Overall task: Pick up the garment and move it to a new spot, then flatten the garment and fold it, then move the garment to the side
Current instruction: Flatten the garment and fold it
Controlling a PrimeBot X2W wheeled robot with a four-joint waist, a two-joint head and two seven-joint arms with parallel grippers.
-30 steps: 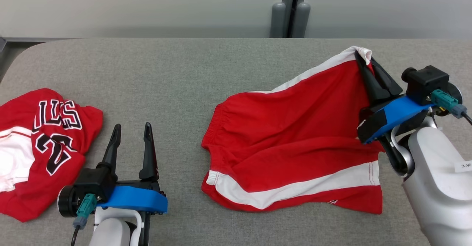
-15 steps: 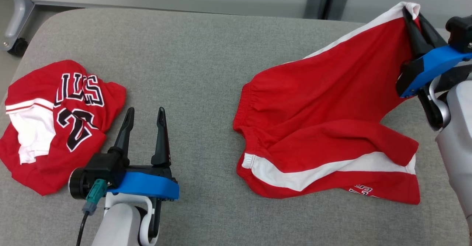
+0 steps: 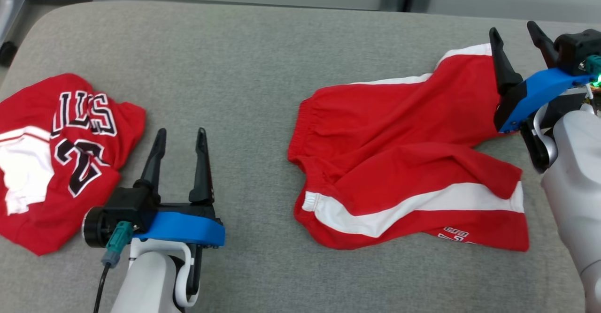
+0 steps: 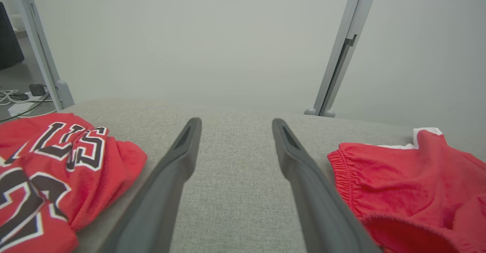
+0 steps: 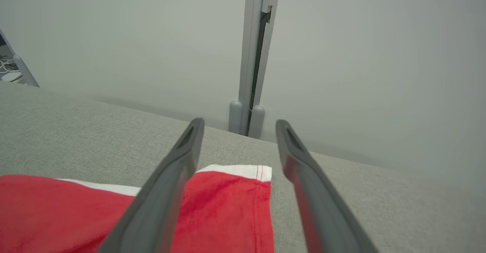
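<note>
Shorts (image 3: pixel 399 163) lie rumpled at 3 o'clock on the table (image 3: pixel 244 69), one leg folded over. The right gripper (image 3: pixel 512 27), fingers wide and empty, hovers over their 2 o'clock corner; the left gripper (image 3: pixel 181 132) hangs wide open at 7 o'clock. A one-sided pull risks dragging the overlap into deeper creases.

Left gripper (image 4: pixel 235 122): two dark fingers rise from the bottom edge, spread wide, nothing between them but bare table.
Table (image 4: pixel 233 192): grey woven cover.
Jersey (image 4: pixel 57 169): red, crumpled, black-and-white lettering, lying left of the fingers.
Shorts (image 4: pixel 410 184): red, gathered waistband toward the gripper, white trim at the far corner, just beside the right-hand finger.
Post (image 4: pixel 341 55): grey upright against the pale wall.
</note>
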